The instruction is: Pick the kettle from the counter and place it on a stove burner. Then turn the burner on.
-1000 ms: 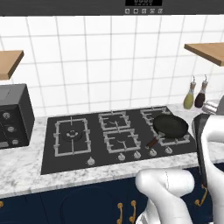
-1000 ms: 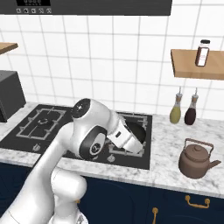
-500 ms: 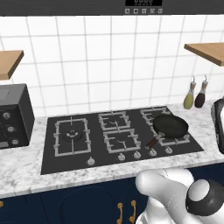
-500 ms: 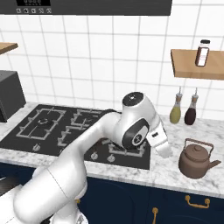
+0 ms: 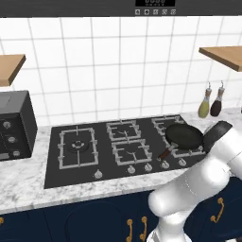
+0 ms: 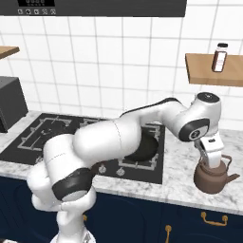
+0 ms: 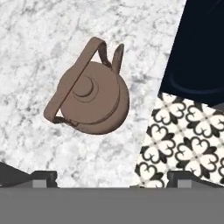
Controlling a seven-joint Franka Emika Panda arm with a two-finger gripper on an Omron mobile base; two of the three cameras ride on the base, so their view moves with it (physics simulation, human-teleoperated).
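1 rigid, probably light kettle [image 7: 89,101]; best held by its thin arched handle. Gripper [image 7: 111,179] above it, fingers apart.

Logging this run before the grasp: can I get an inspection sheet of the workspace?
Surface: marble counter around a black cooktop.
Job's things: kettle upright on the counter right of the cooktop, handle arched over its lid; large burner at the cooktop's left, bare.
Clutter: black pan on the right burners.
Gripper: gripper directly above the kettle; fingers wide apart in the hand view, holding nothing.
Cables: nothing seen.
Surroundings: white tiled wall, two standing bottles, wooden shelf with a jar, dark appliance at left, navy cabinets.
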